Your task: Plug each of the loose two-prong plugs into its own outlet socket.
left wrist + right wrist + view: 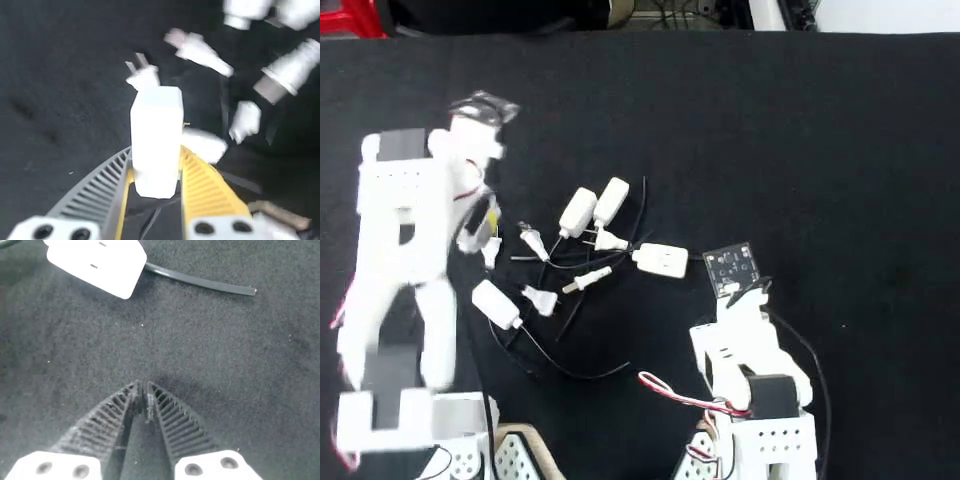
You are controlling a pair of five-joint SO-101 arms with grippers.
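So my left gripper (156,152) is clamped on a white boxy plastic outlet socket (156,115), with loose white two-prong plugs (200,50) lying just beyond on the black cloth (60,75). My right gripper (142,388) is pinched together on nothing, near a flat white socket (95,262).

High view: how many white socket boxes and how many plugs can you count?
Socket boxes lying loose: 4
Two-prong plugs: 5
White block in the left gripper: 1
Total: 10
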